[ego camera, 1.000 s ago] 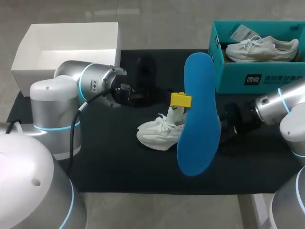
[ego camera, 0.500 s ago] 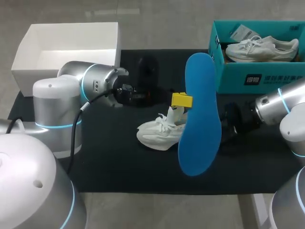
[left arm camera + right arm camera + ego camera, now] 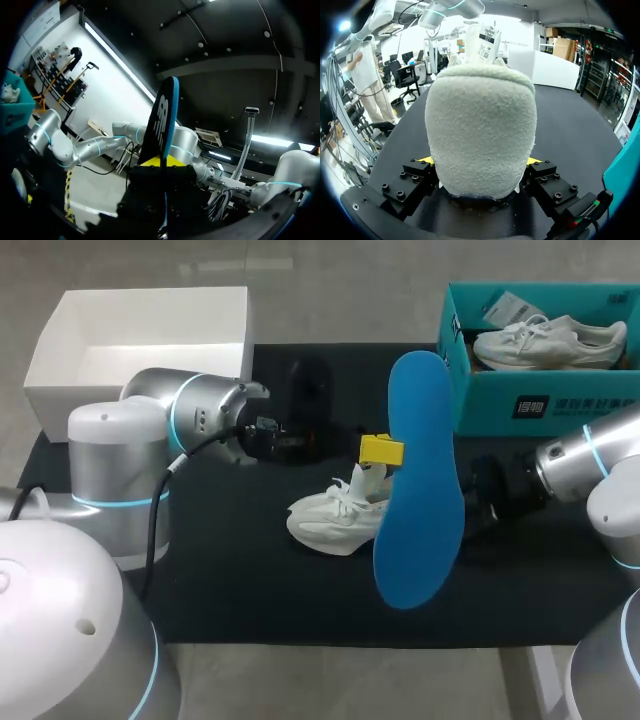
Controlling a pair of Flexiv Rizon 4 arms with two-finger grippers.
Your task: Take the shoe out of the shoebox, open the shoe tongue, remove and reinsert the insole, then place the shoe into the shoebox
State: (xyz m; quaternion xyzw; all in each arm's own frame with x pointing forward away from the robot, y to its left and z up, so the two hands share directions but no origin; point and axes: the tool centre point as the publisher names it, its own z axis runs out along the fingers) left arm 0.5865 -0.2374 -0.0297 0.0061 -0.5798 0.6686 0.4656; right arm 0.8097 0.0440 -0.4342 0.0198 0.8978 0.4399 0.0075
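Left hand stayed in place; left gripper pinches long blue foam insole upright at 3 o'clock of white fabric shoe, its heel clamped by right gripper; reinsertion likely wants toe-end first.

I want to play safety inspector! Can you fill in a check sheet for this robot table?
Surface: black mat covers it.
Job's things: white shoe on the mat; blue insole held upright over it; teal shoebox at the far right, second shoe inside.
Clutter: open white box at the far left.
Hands: left hand shut on the insole; right hand shut on the shoe's heel.
Cables: black cable along the left arm.
Surroundings: a person, office chairs and shelves.
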